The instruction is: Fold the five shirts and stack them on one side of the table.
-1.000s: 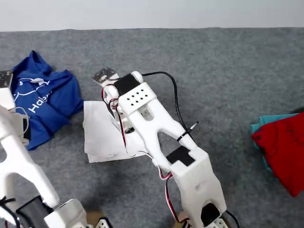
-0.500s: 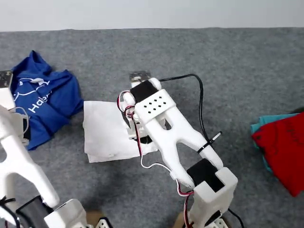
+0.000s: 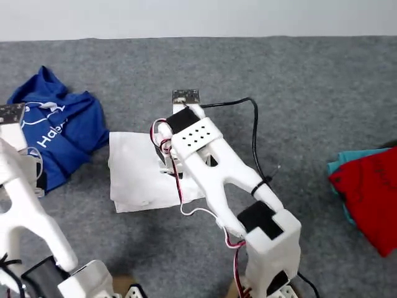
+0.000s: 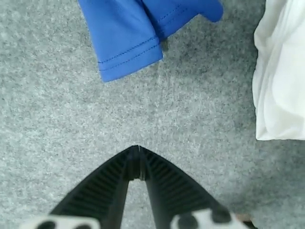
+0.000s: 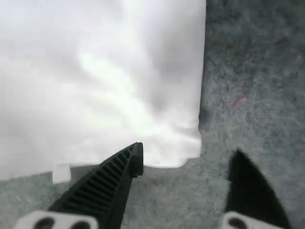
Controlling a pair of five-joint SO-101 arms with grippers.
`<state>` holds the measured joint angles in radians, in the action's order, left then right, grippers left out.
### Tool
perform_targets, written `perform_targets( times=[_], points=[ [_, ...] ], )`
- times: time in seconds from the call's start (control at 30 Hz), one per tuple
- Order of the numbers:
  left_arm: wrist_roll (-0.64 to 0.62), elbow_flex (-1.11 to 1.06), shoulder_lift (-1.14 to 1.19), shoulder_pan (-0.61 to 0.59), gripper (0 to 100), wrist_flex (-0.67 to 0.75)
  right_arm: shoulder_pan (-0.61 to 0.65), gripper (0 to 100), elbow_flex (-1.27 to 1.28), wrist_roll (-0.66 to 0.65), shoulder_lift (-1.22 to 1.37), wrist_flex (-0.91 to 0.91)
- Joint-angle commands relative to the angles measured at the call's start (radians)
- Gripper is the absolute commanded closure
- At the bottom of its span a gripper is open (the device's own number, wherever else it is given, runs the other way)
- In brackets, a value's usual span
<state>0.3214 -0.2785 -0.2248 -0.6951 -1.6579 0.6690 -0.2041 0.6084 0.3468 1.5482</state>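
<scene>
Two arms at a grey-carpeted table, seen from above and from each wrist. The right gripper stands spread wide and holds nothing: its ribbed black finger lies at the near hem of the white shirt, the other finger sits over bare carpet, and the shirt's corner falls between the two. Whether either finger touches the cloth cannot be told. The left gripper is pressed together, tips meeting, with nothing between them; it hangs over bare carpet between the blue shirt and the white shirt's edge, apart from both. From above, the white shirt lies flat as a folded rectangle near the table's middle, with the right arm reaching across its right side. The blue shirt lies rumpled just beside it at the left, next to the left arm. The high view also takes in a red shirt lying on a teal shirt at the table's right edge, well apart from the white one. The right wrist view adds the soft creases and the squared corner of the white cloth; the left wrist view adds a stitched blue hem.
</scene>
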Motion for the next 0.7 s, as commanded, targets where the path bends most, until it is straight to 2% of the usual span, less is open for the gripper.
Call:
perform_targets(
  times=[0.0, 0.5, 0.67],
  points=[
    [0.000, 0.002, -0.038, -0.002, 100, -0.003, -0.016, 67.4, -0.011, 0.011, 0.022, -0.025],
    [0.000, 0.002, -0.038, -0.002, 100, -0.003, 0.018, 68.1, -0.012, 0.014, 0.203, -0.131],
    [0.000, 0.002, -0.038, -0.002, 100, -0.003, 0.012, 81.1, -0.012, 0.008, 0.234, -0.122]
  ],
)
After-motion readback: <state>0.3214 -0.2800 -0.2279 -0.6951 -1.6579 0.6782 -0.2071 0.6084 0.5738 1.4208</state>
